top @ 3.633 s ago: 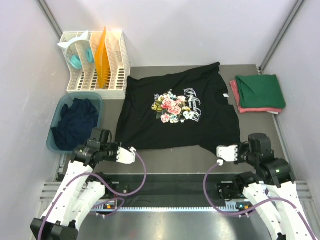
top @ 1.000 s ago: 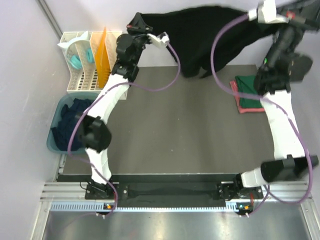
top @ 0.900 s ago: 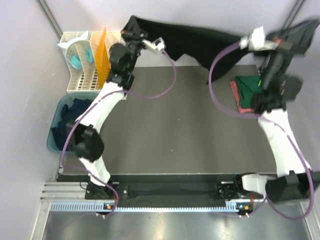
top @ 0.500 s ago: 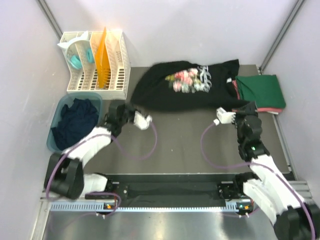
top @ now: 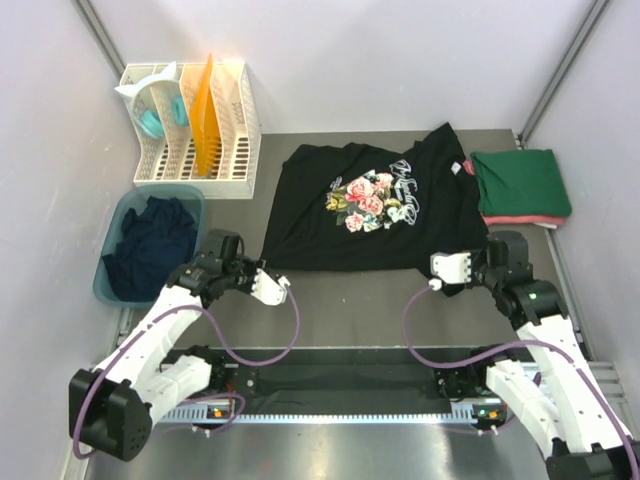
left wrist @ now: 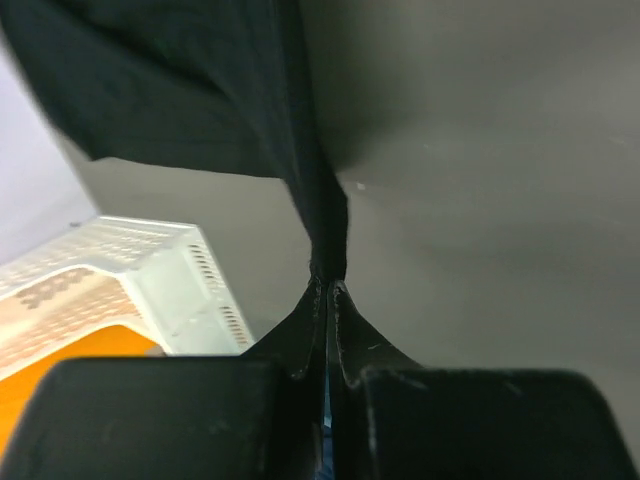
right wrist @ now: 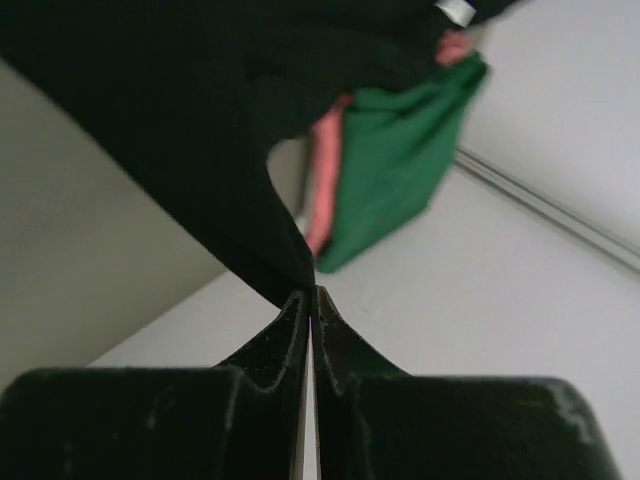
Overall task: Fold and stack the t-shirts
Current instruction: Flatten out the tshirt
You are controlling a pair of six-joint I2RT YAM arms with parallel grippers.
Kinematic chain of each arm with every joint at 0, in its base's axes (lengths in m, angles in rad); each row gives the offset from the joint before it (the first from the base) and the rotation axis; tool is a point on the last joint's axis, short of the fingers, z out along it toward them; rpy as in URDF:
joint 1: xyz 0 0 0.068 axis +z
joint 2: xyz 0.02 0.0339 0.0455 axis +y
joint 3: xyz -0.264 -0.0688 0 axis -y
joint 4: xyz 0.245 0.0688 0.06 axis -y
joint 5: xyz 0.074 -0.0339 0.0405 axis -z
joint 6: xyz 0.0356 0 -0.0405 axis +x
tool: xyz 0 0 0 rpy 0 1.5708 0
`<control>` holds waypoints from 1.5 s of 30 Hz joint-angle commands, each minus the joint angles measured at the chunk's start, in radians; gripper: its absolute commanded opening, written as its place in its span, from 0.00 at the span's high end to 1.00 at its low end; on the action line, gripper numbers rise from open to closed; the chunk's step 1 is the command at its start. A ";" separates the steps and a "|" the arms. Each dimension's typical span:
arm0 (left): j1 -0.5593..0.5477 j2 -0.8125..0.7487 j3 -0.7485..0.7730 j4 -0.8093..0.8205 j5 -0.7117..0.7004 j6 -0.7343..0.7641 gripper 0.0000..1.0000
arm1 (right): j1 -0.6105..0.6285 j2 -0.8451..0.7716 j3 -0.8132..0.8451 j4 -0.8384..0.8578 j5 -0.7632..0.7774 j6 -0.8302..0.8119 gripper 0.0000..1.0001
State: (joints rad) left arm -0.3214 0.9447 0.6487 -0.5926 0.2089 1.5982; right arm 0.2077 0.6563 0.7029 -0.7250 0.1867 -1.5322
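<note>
A black t-shirt (top: 370,205) with a floral chest print is spread, print up, over the dark table (top: 350,310), its near edge held up. My left gripper (top: 272,272) is shut on its near left hem corner. The left wrist view shows black cloth (left wrist: 200,90) pinched at the tips of that gripper (left wrist: 328,286). My right gripper (top: 452,280) is shut on the near right corner, and its wrist view shows the gripper (right wrist: 313,292) nipping the black cloth (right wrist: 180,120). A folded dark green t-shirt (top: 520,180) rests on a folded pinkish-red t-shirt (top: 500,218) at the far right.
At the left edge a teal-blue tub (top: 120,285) holds a crumpled navy t-shirt (top: 150,245). Behind it stands a white slotted rack (top: 235,130), its corner also in the left wrist view as the rack (left wrist: 130,270). The green t-shirt (right wrist: 400,140) lies just beyond the right gripper.
A second ago both arms held the black shirt high at the back. They have swung it down and drawn it toward the near edge, so it went from bunched to spread out.
</note>
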 commanded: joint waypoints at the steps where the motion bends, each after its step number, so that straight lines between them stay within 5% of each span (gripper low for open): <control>1: 0.002 0.031 0.110 -0.189 -0.031 -0.044 1.00 | 0.009 0.032 0.101 -0.282 -0.107 -0.003 1.00; 9: 0.002 0.009 0.123 -0.391 -0.020 0.055 1.00 | 0.007 0.023 0.118 -0.496 -0.084 -0.144 1.00; 24: 0.002 -0.050 -0.047 -0.342 -0.106 0.026 1.00 | 0.007 -0.095 0.099 -0.732 -0.004 -0.204 1.00; 35: 0.002 -0.072 -0.090 -0.269 -0.059 -0.052 1.00 | 0.006 -0.355 -0.046 -0.721 0.011 -0.218 1.00; 45: 0.002 -0.119 -0.104 -0.299 -0.072 -0.024 1.00 | 0.009 -0.377 -0.057 -0.668 -0.007 -0.135 1.00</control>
State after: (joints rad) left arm -0.3214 0.8570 0.5533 -0.8726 0.1333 1.5547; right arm 0.2089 0.2649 0.6159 -1.3369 0.1898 -1.7130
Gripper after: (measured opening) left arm 0.010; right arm 0.004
